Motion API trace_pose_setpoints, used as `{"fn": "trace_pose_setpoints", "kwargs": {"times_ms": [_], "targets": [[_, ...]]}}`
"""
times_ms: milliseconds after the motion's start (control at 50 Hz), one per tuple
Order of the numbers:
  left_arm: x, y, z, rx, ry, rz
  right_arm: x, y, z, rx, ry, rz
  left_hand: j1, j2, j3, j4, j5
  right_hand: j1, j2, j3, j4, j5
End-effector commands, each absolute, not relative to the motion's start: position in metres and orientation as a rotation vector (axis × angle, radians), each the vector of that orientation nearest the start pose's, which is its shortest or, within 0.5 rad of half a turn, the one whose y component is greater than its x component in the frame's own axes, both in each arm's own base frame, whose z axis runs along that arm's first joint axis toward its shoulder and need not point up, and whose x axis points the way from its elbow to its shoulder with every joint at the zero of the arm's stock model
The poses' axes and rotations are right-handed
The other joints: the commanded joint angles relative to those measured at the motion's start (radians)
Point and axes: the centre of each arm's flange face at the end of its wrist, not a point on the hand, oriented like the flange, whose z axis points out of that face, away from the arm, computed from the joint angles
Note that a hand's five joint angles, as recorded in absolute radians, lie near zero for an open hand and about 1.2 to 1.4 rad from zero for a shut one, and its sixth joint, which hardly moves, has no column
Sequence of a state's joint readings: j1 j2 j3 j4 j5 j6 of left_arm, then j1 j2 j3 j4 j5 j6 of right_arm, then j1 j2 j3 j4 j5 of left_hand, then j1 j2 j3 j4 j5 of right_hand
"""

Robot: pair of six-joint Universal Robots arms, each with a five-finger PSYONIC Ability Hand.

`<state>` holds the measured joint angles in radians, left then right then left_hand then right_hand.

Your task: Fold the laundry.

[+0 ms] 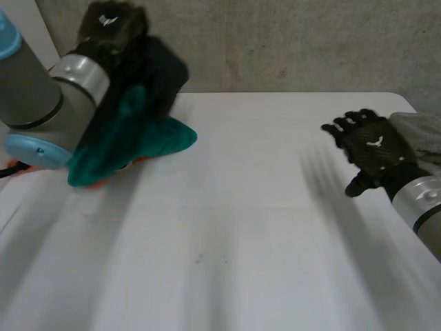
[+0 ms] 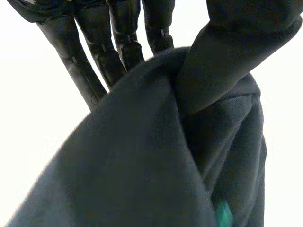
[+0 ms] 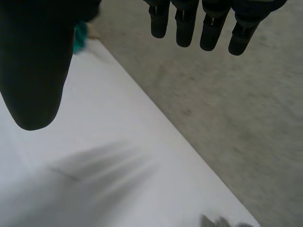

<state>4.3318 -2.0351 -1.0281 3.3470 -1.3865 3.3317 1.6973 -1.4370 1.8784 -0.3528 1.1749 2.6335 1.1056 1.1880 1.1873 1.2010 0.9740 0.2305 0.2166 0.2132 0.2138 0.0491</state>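
We pinch the dark garment (image 1: 141, 134) bunched between the thumb and fingers of our left hand (image 1: 110, 27), the cloth hanging below them over the table (image 1: 241, 227), while our right hand (image 1: 372, 148) spreads empty well apart, so this single bunched grip may slip and drop it in a heap

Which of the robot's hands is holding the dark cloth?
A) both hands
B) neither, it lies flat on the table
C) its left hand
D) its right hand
C: the left hand pinches the cloth between thumb and fingers; the right hand hangs open, empty.
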Motion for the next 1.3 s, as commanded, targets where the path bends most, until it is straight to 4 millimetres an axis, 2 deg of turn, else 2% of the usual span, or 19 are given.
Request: {"fn": "trace_pose_setpoints", "kwargs": {"times_ms": [20,140,180,220,300,380,440,540,720,920,1000,1020,1040,1080,1140,1160,1220,1240,1300], "targets": [[-0.353,-0.278,0.313,1.071,1.996,-2.799,0.193,-0.288,0.222,-0.983,2.074,-2.186,0.291,0.208,0.209,0.195,0.248,-0.056,-0.042,-0.039,-0.039,-0.049],[-0.392,-0.243,0.238,1.328,2.274,-2.56,0.184,-0.292,0.22,-0.957,2.109,-2.189,0.291,0.208,0.209,0.195,0.248,-0.056,-0.042,-0.039,-0.039,-0.049],[-0.399,-0.225,0.216,1.44,2.346,-2.439,0.183,-0.293,0.22,-0.955,2.11,-2.193,-0.165,-0.247,-0.246,-0.26,-0.208,-0.056,-0.042,-0.039,-0.039,-0.049],[-0.4,-0.216,0.212,1.495,2.332,-2.398,0.182,-0.294,0.219,-0.953,2.114,-2.19,-0.512,-0.594,-0.594,-0.607,-0.555,-0.056,-0.042,-0.039,-0.039,-0.049],[-0.394,-0.212,0.224,1.513,2.235,-2.388,0.181,-0.296,0.217,-0.957,2.12,-2.177,-0.625,-0.707,-0.706,-0.72,-0.668,-0.056,-0.042,-0.039,-0.039,-0.049],[-0.377,-0.214,0.241,1.398,2.217,-2.377,0.183,-0.295,0.217,-0.975,2.104,-2.166,-0.769,-0.851,-0.85,-0.864,-0.812,-0.056,-0.042,-0.039,-0.039,-0.049],[-0.361,-0.211,0.253,1.277,2.225,-2.359,0.184,-0.294,0.217,-0.984,2.094,-2.155,-0.772,-0.854,-0.853,-0.867,-0.815,-0.056,-0.042,-0.039,-0.039,-0.049],[-0.341,-0.195,0.25,1.189,2.26,-2.278,0.186,-0.286,0.211,-1.012,2.12,-2.091,-0.775,-0.857,-0.856,-0.87,-0.818,-0.056,-0.042,-0.039,-0.039,-0.049],[-0.322,-0.162,0.198,1.235,2.379,-2.028,0.204,-0.259,0.208,-1.087,2.135,-1.931,-0.815,-0.898,-0.897,-0.911,-0.858,-0.056,-0.042,-0.039,-0.039,-0.049],[-0.324,-0.169,0.157,1.246,2.435,-1.875,0.204,-0.258,0.204,-1.11,2.151,-1.918,-0.787,-0.869,-0.868,-0.882,-0.83,-0.056,-0.042,-0.039,-0.039,-0.049],[-0.329,-0.176,0.143,1.255,2.448,-1.831,0.203,-0.259,0.203,-1.105,2.161,-1.918,-0.415,-0.497,-0.497,-0.51,-0.458,-0.056,-0.042,-0.039,-0.039,-0.049],[-0.332,-0.179,0.141,1.255,2.442,-1.832,0.203,-0.259,0.203,-1.104,2.162,-1.918,0.034,-0.048,-0.048,-0.061,-0.009,-0.056,-0.042,-0.039,-0.039,-0.049],[-0.332,-0.181,0.142,1.244,2.435,-1.84,0.203,-0.259,0.203,-1.103,2.164,-1.919,0.283,0.2,0.201,0.187,0.24,-0.056,-0.042,-0.039,-0.039,-0.049],[-0.332,-0.19,0.147,1.187,2.411,-1.881,0.203,-0.259,0.203,-1.102,2.164,-1.921,0.291,0.208,0.209,0.195,0.248,-0.056,-0.042,-0.039,-0.039,-0.049],[-0.327,-0.219,0.184,0.943,2.28,-2.067,0.202,-0.259,0.204,-1.101,2.165,-1.924,0.291,0.208,0.209,0.195,0.248,-0.056,-0.042,-0.039,-0.039,-0.049],[-0.323,-0.232,0.215,0.802,2.182,-2.191,0.202,-0.259,0.204,-1.101,2.163,-1.926,0.291,0.208,0.209,0.195,0.248,-0.056,-0.042,-0.039,-0.039,-0.049],[-0.318,-0.245,0.26,0.646,2.027,-2.361,0.203,-0.259,0.206,-1.101,2.157,-1.933,0.291,0.208,0.209,0.195,0.248,-0.056,-0.042,-0.039,-0.039,-0.049],[-0.316,-0.253,0.286,0.585,1.921,-2.459,0.202,-0.26,0.206,-1.098,2.159,-1.936,0.291,0.208,0.209,0.195,0.248,-0.056,-0.042,-0.039,-0.039,-0.049],[-0.321,-0.257,0.317,0.55,1.767,-2.591,0.202,-0.261,0.208,-1.092,2.155,-1.942,0.291,0.208,0.209,0.195,0.248,-0.056,-0.042,-0.039,-0.039,-0.049]]}}
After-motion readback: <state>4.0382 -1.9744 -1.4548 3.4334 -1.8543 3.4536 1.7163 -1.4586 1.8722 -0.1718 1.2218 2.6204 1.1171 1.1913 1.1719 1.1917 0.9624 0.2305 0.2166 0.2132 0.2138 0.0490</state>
